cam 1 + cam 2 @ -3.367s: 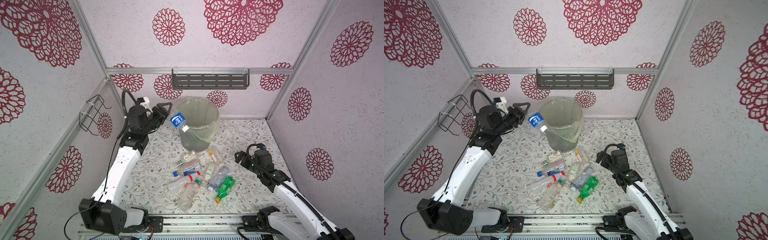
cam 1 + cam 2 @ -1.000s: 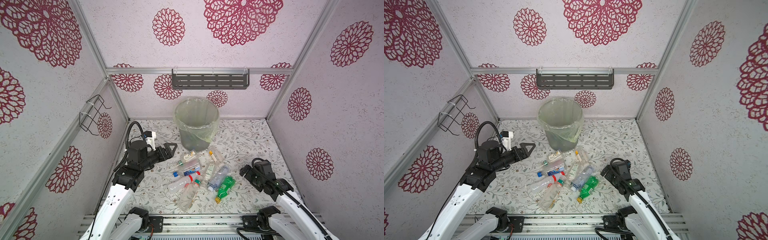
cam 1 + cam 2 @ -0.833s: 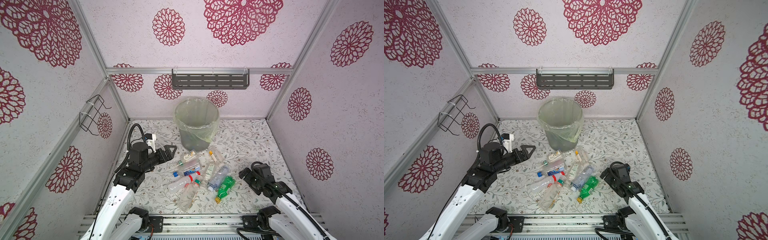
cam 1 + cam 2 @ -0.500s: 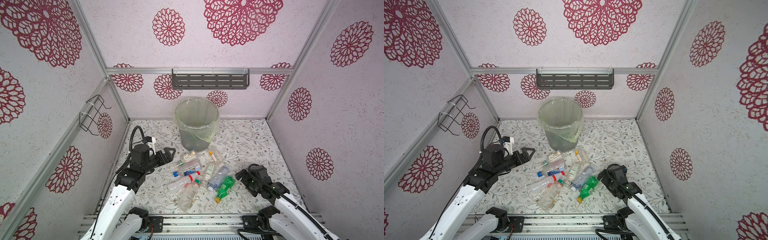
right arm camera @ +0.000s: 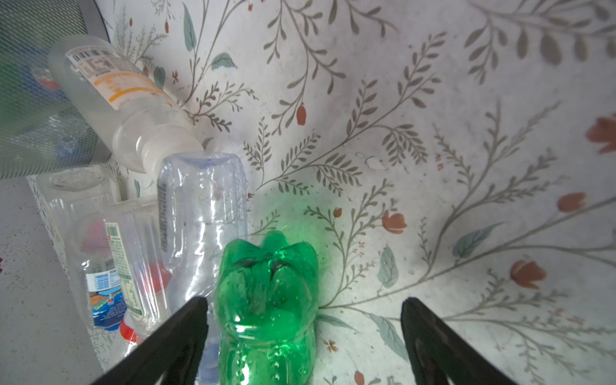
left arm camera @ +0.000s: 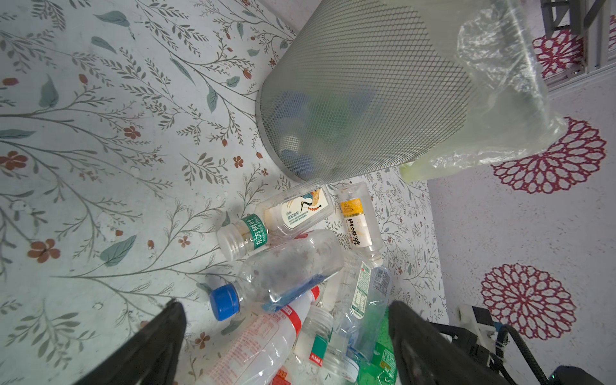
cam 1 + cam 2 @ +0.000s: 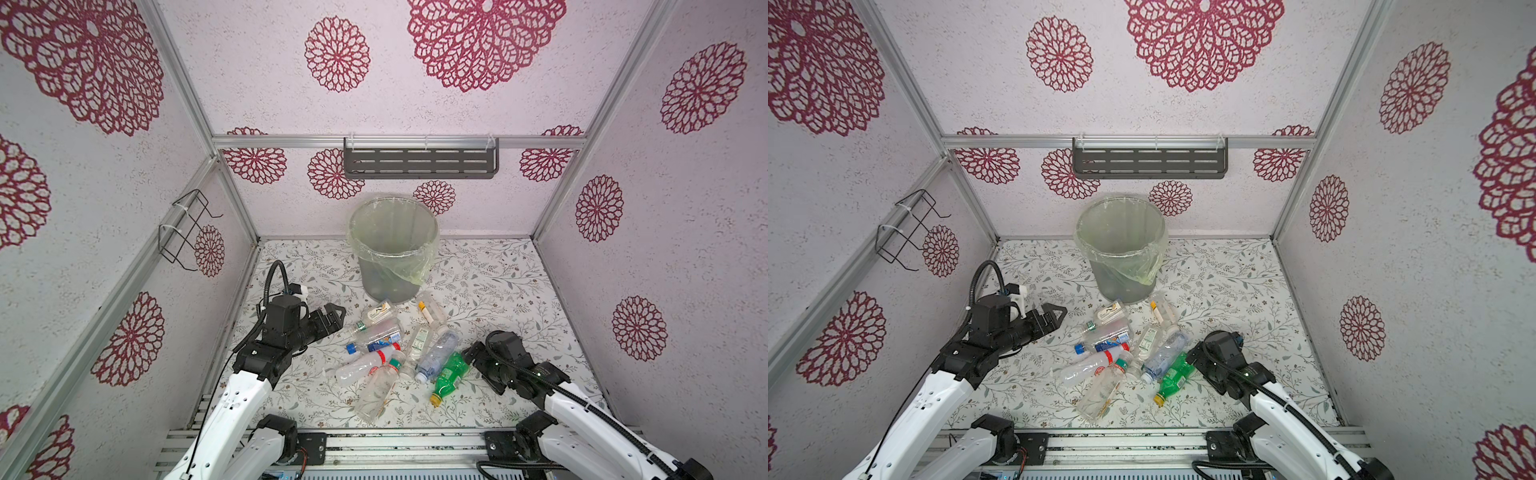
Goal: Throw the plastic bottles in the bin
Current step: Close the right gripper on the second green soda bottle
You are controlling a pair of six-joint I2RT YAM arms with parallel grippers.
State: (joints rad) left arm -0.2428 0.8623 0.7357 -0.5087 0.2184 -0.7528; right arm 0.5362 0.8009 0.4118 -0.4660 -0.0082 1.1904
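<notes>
In a top view, your plastic bottles [image 7: 386,349] are lying heaped on the near side of the bin [image 7: 386,282], the left gripper [image 7: 334,318] hanging spread and empty at the heap's left. In the left wrist view, a blue-capped bottle [image 6: 286,270] is lying just ahead of it. In the right wrist view, closing now, you are risking squirting the green bottle [image 5: 266,276] sideways: the right gripper [image 5: 301,300] is standing apart around its base, which is sitting off-centre, seemingly touching one finger.
</notes>
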